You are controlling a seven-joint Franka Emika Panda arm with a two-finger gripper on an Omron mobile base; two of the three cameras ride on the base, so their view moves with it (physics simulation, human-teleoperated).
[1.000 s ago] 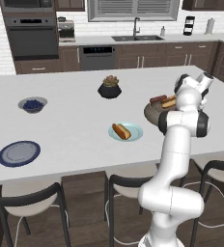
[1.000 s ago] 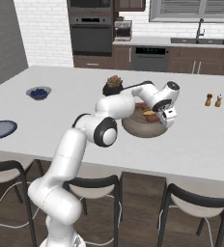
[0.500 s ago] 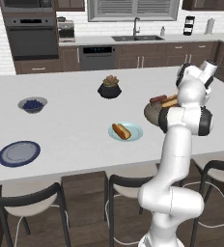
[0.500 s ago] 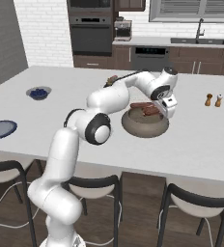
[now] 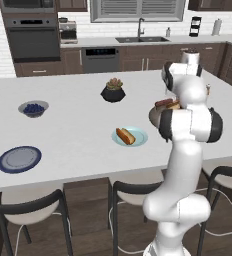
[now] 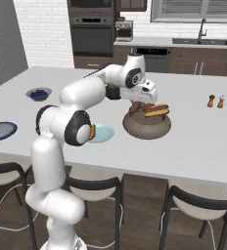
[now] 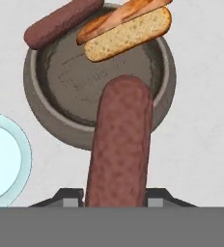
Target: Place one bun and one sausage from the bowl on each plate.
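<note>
Now sausage clamped in pincer, above bowl.

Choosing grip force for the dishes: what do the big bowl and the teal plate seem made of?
The bowl looks like matte stoneware, judging by its mottled brown-grey surface and thick rim. The teal plate looks like glazed ceramic, being smooth, evenly coloured and faintly shiny, though it could be plastic.

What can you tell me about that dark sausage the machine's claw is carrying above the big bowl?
The sausage is a thick, dark reddish-brown cylinder with rounded ends and a mottled, grainy skin. It is clamped at one end in the gripper, held in the air above the brown-grey bowl, not touching it. Seen from the hand camera it runs straight away from the fingers, its free end over the bowl's hollow. From the right base camera it hangs just under the hand, over the bowl's rim.
</note>
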